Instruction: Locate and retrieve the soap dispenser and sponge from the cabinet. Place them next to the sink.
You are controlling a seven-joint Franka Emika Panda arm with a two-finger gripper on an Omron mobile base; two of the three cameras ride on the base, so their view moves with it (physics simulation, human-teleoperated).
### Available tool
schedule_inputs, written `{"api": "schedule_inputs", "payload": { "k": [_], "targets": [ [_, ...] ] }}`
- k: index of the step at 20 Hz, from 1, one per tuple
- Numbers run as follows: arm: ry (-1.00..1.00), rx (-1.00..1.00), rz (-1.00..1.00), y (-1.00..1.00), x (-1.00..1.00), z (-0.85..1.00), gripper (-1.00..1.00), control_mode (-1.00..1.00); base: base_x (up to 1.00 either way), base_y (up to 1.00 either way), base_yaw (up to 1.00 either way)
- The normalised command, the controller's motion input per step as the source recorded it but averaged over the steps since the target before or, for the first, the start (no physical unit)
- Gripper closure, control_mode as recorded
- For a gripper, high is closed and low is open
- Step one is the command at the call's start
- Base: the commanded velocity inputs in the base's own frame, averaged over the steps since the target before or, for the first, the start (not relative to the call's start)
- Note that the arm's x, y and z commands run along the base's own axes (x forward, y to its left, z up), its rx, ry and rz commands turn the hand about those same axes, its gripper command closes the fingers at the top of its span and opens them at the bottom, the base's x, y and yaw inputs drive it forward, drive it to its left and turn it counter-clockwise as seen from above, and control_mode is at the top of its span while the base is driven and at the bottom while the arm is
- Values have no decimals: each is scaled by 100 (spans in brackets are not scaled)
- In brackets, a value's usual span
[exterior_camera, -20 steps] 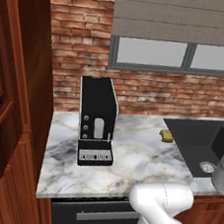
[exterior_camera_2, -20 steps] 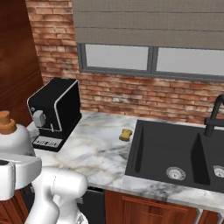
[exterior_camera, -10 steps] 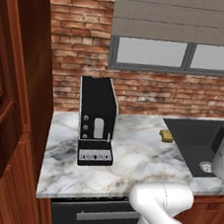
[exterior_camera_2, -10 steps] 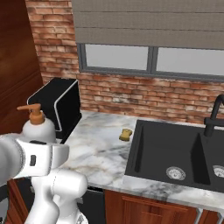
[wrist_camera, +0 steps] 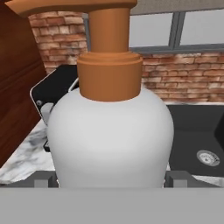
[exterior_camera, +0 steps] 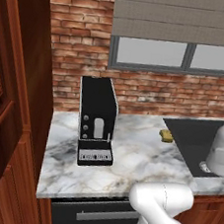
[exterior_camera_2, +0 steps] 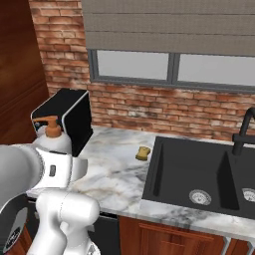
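We see the gripper [wrist_camera: 112, 181] w/ jaws spread wide around the soap dispenser [wrist_camera: 110, 131], one grey finger [wrist_camera: 43, 179] at each flank of the bottle, upright btwn them and held off the counter. Bottle is smooth, pale grey-white, rounded at the shoulder, w/ a stepped tan-orange collar and pump spout on top.

In the right base view the bottle's pump pokes up above the white hand, in front of the coffee machine [exterior_camera_2: 67, 122], a glossy black box. In the left base view the bottle sits at the right edge, over the sink [exterior_camera: 199, 142].

Arm: glossy white links rise from the bottom of both base views, elbow bent, forearm held in front of the countertop [exterior_camera_2: 112, 172] of white-grey veined marble.

The sponge [exterior_camera_2: 144, 152], a small yellow block, lies on the marble just beside the sink's left rim. Basin is matte black, rectangular, w/ a round metal drain [exterior_camera_2: 199, 196] and an angular black faucet [exterior_camera_2: 245, 132]. Behind: rough red brick wall [exterior_camera_2: 149, 107]. At left, the cabinet [exterior_camera: 16, 97], reddish-brown wood w/ panelled front.
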Motion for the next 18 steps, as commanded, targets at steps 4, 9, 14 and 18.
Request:
{"api": "schedule_inputs", "payload": {
  "k": [4,9,14,18],
  "targets": [
    [-7,0,0,-20,65,-54,100,-100,0,0,0],
    [-14,-6,0,-13,61,-75,100,-100,0,0,0],
    [-26,-11,0,-2,30,-65,100,-100,0,0,0],
    [-36,0,7,-15,10,-41,100,-100,0,0,0]
  ]
}}
